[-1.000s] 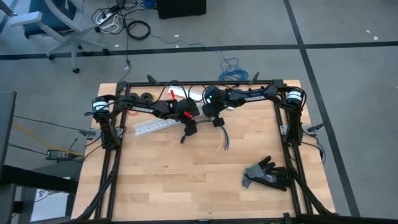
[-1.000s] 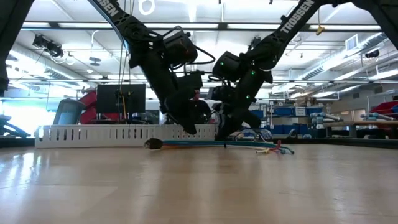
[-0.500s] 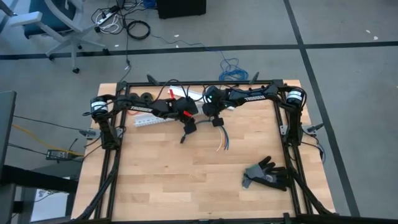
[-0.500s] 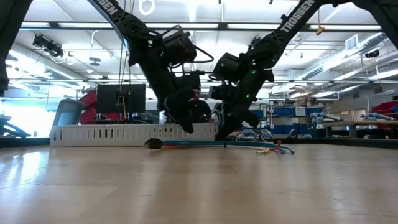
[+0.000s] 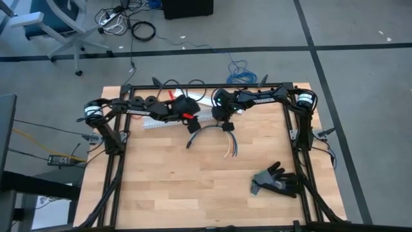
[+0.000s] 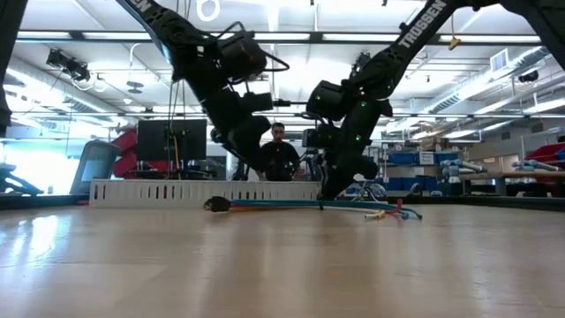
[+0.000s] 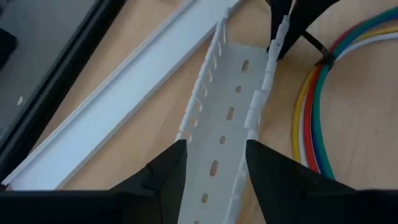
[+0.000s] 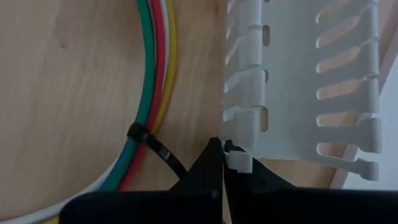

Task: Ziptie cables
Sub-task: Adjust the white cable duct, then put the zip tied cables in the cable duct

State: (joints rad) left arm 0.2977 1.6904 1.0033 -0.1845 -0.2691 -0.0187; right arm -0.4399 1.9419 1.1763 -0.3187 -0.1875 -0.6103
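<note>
Fingers of the right gripper [image 8: 222,163] are pressed together, their dark tips meeting at the corner of the white slotted plastic duct [image 8: 305,81] and just beside the tail of the thin black plastic ziptie [image 8: 155,148], with nothing visibly pinched between them. That ziptie is cinched around the cables [image 8: 152,87], a bundle of thin green, red, yellow and white wires that curves in an arc on the light wooden table [image 8: 74,74] alongside the duct. In the high view the right gripper [image 5: 226,127] sits near the far middle of the table [image 5: 193,187], with the bundle's loose ends fanned out nearer the centre.

The left gripper's [image 7: 211,163] fingers [image 7: 163,174] are spread and hold nothing, one on each side of the slotted duct [image 7: 227,106], above it. Beside that duct lies a flat white plastic cover strip [image 7: 118,106]. A black glove [image 5: 277,180] lies near the table's right edge, well apart from the bundle.
</note>
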